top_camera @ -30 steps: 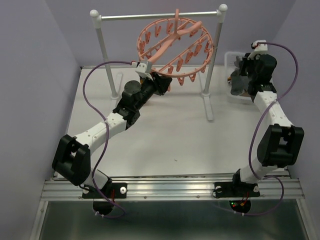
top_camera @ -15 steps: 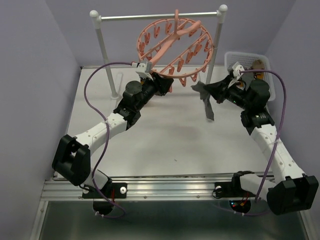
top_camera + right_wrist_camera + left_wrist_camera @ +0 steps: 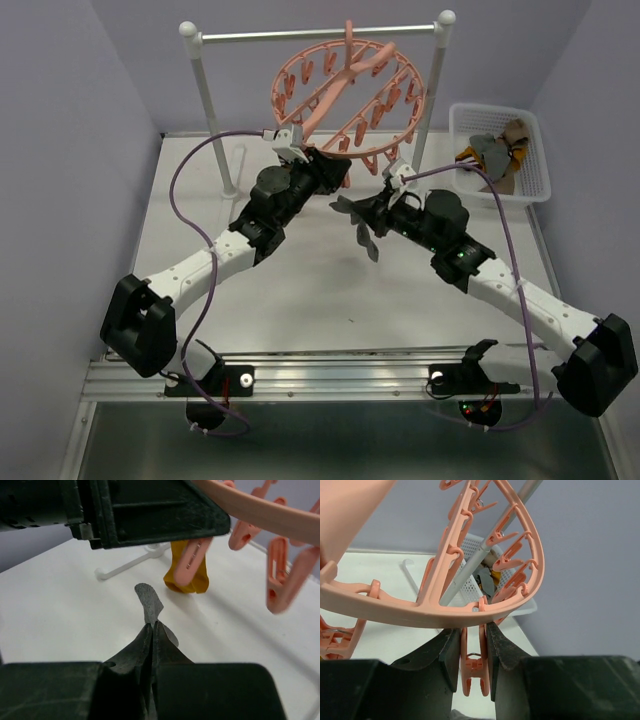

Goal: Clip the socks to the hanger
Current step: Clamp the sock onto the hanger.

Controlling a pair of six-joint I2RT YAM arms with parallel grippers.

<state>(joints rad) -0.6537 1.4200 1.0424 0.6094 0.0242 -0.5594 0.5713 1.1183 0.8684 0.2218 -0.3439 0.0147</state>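
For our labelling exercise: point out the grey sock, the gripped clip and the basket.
grey sock (image 3: pixel 146 597), right wrist view, free tip.
clip (image 3: pixel 475 676), left wrist view, lower body.
basket (image 3: pixel 495 107), top view, far rim.

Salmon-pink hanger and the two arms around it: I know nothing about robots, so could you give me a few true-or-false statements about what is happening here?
1. The left jaws are closed on a dangling clip of the salmon-pink round plastic hanger. True.
2. The right jaws are empty. False: they pinch a dark grey fabric sock.
3. A mustard-yellow sock hangs from one of the hanger's clips. True.
4. The white mesh basket stands at the table's left edge. False: it stands at the far right.
5. The hanger lies flat on the table. False: it hangs by its hook from the metal rail.
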